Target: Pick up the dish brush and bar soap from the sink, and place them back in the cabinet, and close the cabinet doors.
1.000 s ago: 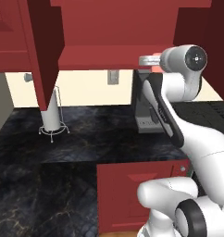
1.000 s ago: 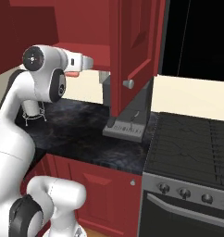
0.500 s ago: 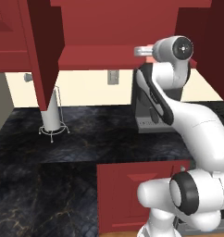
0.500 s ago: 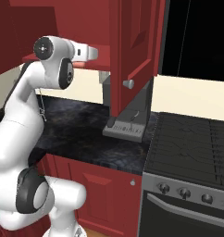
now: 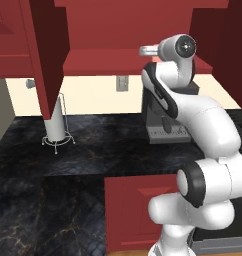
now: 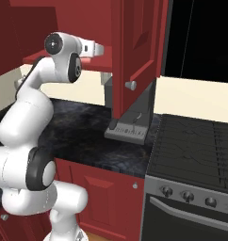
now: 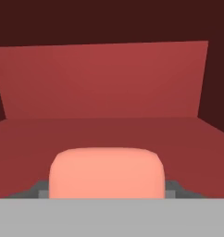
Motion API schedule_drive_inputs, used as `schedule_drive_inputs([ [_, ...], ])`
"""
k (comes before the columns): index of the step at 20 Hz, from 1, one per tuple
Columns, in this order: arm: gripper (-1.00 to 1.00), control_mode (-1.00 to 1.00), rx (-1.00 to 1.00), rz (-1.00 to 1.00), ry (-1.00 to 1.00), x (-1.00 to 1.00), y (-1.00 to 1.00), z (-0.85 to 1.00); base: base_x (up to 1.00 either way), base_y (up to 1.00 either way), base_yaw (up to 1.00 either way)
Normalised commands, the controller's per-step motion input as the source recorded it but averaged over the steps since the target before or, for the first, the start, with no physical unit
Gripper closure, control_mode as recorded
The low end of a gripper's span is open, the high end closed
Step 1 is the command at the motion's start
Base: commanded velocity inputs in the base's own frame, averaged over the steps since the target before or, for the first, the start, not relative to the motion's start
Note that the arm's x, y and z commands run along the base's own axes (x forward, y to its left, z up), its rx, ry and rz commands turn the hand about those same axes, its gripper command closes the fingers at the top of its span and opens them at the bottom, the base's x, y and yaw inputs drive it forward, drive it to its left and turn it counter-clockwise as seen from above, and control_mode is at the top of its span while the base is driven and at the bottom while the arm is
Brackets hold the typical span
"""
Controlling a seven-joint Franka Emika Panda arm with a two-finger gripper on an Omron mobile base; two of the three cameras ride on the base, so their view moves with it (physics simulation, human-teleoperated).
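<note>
Salmon-orange rounded bar soap (image 7: 106, 172) sits between the two dark finger tips of the gripper (image 7: 106, 192), which is pinching it across its width. Since one second ago the arm has raised and extended the hand forward, so the soap is now inside the dark red wooden wall cabinet (image 5: 118, 22), just above the red shelf (image 7: 109, 132). Judgement: the carry is nearly complete; lowering and release remain. In the hand view, the soap lies between the finger tips, touching both. Tall raised-panel cabinet doors (image 6: 137, 52) stand open.
</note>
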Motion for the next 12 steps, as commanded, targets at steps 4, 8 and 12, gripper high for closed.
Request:
schedule_drive_inputs([
  [4,1.00,-1.00,0.00,0.00,0.00,0.38,0.00,-0.11,0.00,0.00,0.00],
  [8,1.00,-1.00,0.00,0.00,0.00,0.32,0.00,-0.22,0.00,0.00,0.00],
  [12,1.00,-1.00,0.00,0.00,0.00,0.29,0.00,-0.28,0.00,0.00,0.00],
])
